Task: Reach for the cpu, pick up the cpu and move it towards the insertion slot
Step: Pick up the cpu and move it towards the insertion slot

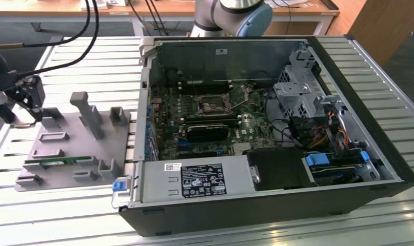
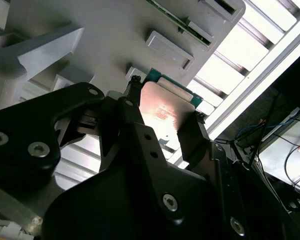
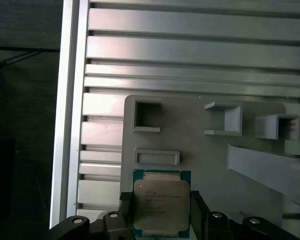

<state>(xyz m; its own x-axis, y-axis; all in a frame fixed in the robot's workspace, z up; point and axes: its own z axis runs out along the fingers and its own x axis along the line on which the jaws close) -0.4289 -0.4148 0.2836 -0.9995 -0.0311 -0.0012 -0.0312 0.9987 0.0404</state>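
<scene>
**Desk:** Where is the cpu from your end?

**Me:** I have it in the gripper (image 1: 33, 115). In the first wrist view the cpu (image 3: 161, 202) sits between the two fingers (image 3: 126, 215). They are closed in against two opposite edges of it.

**Desk:** Which way is it facing?

**Me:** Flat, silvery lid up, with the green board showing as a thin border round it. It is square, so I see no long axis. Its edges run parallel to the tray's edges, and the fingers press across it from side to side.

**Desk:** And over what?

**Me:** Over the grey tray (image 1: 73, 146), along the tray's edge on the exterior view's left, toward its far corner. In the first wrist view it lines up with a flat frame (image 3: 157, 157) moulded along that same edge. Whether it is clear of the tray I can't tell.

**Desk:** The slot?

**Me:** The slot (image 1: 210, 106) is on the board inside the open case (image 1: 261, 212). The case lies on the slatted surface (image 1: 77, 51) just beside the tray, on the exterior view's right. The cpu is well apart from the slot, with the case's wall between them.
</scene>
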